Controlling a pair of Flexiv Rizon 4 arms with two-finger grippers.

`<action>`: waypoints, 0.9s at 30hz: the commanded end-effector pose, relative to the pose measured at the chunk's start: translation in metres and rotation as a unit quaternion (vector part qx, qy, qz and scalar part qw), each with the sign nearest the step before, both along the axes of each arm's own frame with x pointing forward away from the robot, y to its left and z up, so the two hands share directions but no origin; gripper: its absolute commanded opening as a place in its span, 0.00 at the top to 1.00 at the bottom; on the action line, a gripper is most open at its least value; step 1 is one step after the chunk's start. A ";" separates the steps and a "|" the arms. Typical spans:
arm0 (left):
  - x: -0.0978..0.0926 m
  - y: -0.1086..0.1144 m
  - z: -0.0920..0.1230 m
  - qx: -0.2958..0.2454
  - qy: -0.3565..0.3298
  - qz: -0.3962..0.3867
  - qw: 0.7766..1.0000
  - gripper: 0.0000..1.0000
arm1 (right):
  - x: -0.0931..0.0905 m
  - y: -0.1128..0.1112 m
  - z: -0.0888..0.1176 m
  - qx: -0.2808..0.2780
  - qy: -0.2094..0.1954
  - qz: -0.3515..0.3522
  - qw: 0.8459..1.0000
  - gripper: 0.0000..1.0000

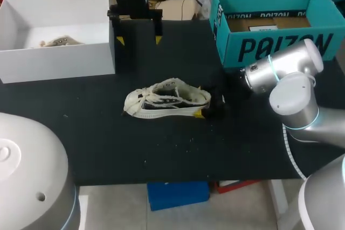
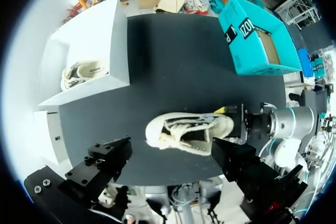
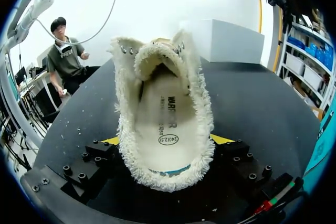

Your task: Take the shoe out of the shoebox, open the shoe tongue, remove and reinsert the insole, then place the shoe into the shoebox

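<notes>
This looks like a robotics lab, set up as a test bench. A black table (image 1: 108, 149) stands between a left arm (image 1: 27, 171) and a right arm (image 1: 294, 87), both smooth grey industrial machines with ringed joints. The things laid out on it are props: two shoes (image 1: 167, 100), a white box (image 1: 59, 57) and a teal box (image 1: 280, 47).

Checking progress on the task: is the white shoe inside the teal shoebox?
No, the white shoe lies on the black table, outside the teal shoebox.
</notes>
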State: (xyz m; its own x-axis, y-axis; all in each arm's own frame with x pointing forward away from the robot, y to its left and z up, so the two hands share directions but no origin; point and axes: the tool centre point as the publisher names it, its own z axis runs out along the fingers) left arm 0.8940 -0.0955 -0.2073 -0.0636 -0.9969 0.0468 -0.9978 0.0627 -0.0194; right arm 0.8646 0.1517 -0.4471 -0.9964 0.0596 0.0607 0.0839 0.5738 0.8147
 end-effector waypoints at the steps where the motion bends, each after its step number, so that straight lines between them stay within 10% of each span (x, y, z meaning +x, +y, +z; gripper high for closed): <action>1: 0.001 -0.027 -0.020 0.028 0.009 -0.003 1.000 0.00 | 0.000 0.001 -0.002 -0.001 0.000 -0.001 1.000 1.00; 27: -0.034 -0.068 -0.108 0.140 0.027 -0.032 0.989 0.00 | 0.000 0.001 -0.002 -0.001 0.000 -0.001 1.000 1.00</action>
